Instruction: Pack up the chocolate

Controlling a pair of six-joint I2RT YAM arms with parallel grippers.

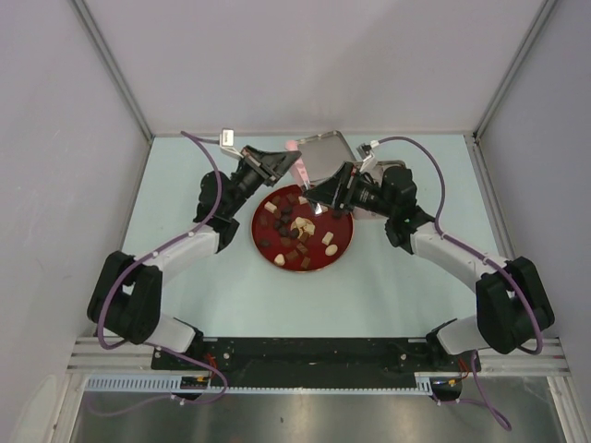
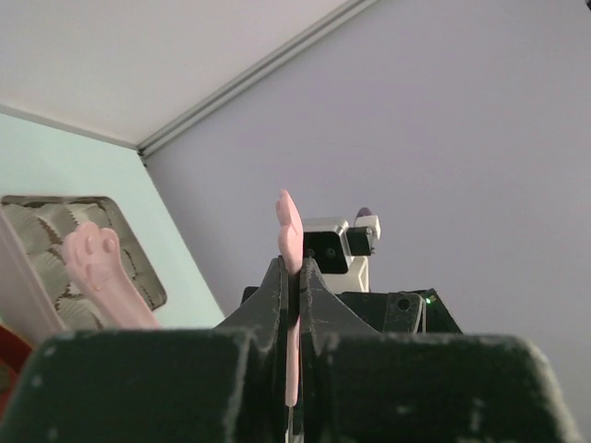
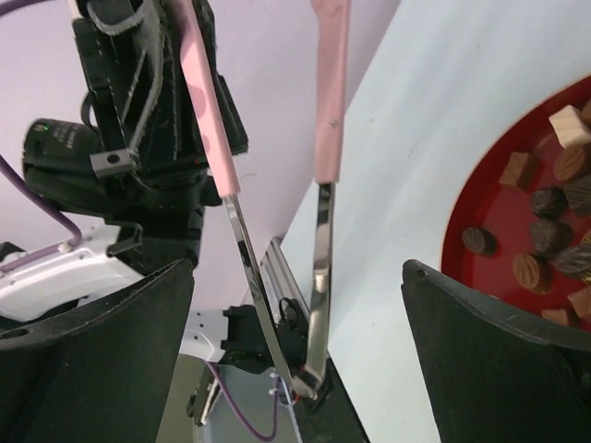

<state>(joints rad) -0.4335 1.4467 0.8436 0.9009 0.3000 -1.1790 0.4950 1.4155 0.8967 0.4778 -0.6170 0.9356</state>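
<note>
We record the chocolate (image 1: 298, 225) as matte cubes and ovals in dark brown, reddish-brown and cream, lying loose on a glossy round red plate (image 1: 343, 243). The tongs (image 2: 288, 221) have pink paw-shaped tips on shiny metal shafts. Both arms reach forward, wrists converging over the plate's far rim. The left gripper (image 2: 294, 277) is clamped on one tong arm. The right gripper (image 3: 297, 269) is spread wide, gripping nothing. A tray (image 1: 325, 148) of crinkled cups lies just to the right of the plate.
</note>
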